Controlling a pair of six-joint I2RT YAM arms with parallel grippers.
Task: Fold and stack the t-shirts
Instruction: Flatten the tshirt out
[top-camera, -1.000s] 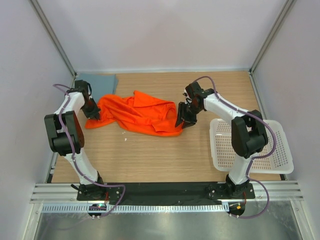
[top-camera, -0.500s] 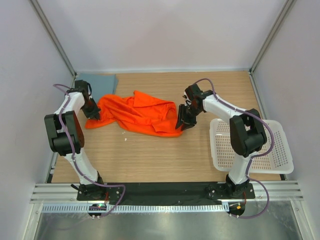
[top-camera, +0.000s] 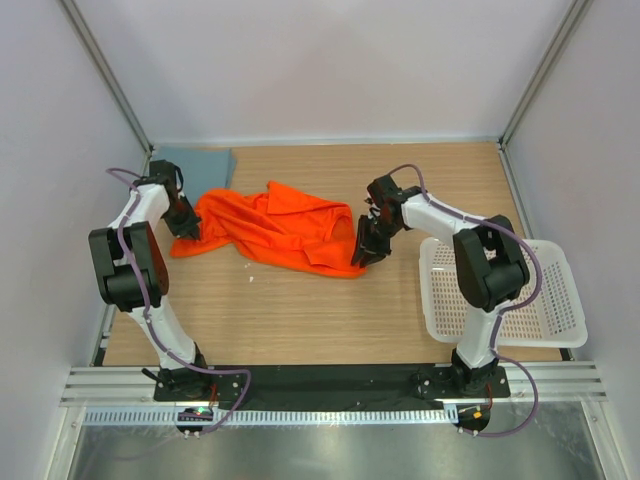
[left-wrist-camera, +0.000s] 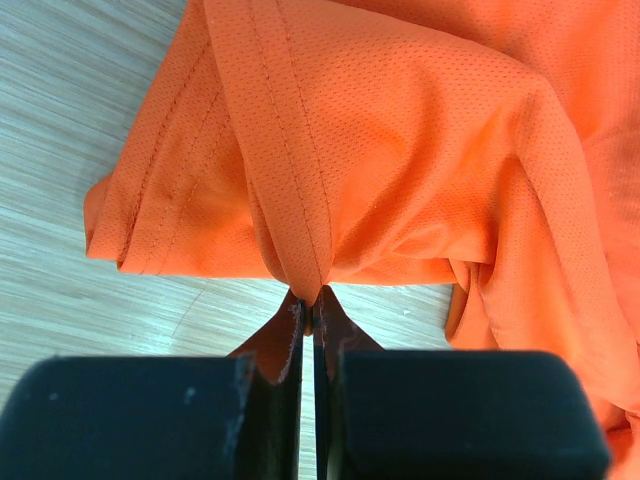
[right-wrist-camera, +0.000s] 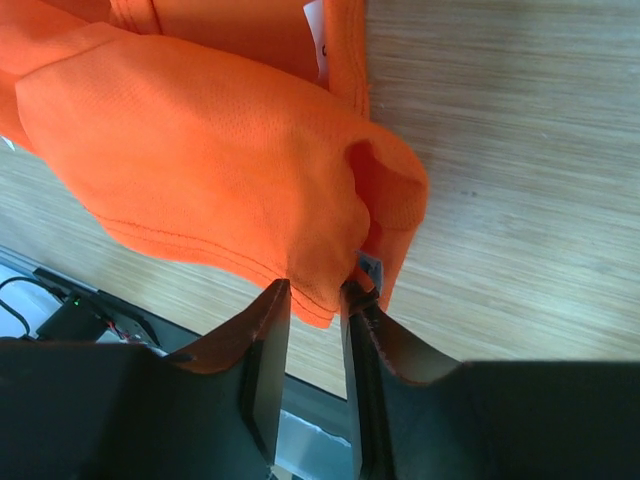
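A: As the top camera has it, where do the shirts lie?

B: The orange t-shirt (top-camera: 285, 228) sprawls rumpled across the far middle of the wooden table (top-camera: 300, 310), bright and plain; the grey-blue t-shirt (top-camera: 200, 160) lies flat in the far left corner; a white perforated basket (top-camera: 545, 300) sits at the right edge.

A: And the arms?

B: The left pincer (top-camera: 186, 226) is down at the orange shirt's left end; the right pincer (top-camera: 362, 250) is down at its right end, near the basket but apart from it.

A: What does the left wrist view give?

B: A fine mesh knit, soft and matte, with double-stitched hems; the folds of the orange t-shirt (left-wrist-camera: 400, 150) gather to a point at the left pincer (left-wrist-camera: 312, 305); its black jaws are pressed tight together, with a sliver of orange cloth clamped between them; pale wood grain shows to the left.

A: And the right wrist view?

B: A rounded bulge of the orange t-shirt (right-wrist-camera: 200, 150), stitched along its lower hem, with a small tag at the fold; the right pincer (right-wrist-camera: 315, 295) has its jaws parted by a narrow gap; the hem dips between the tips and touches them; whether they pinch it I cannot tell.
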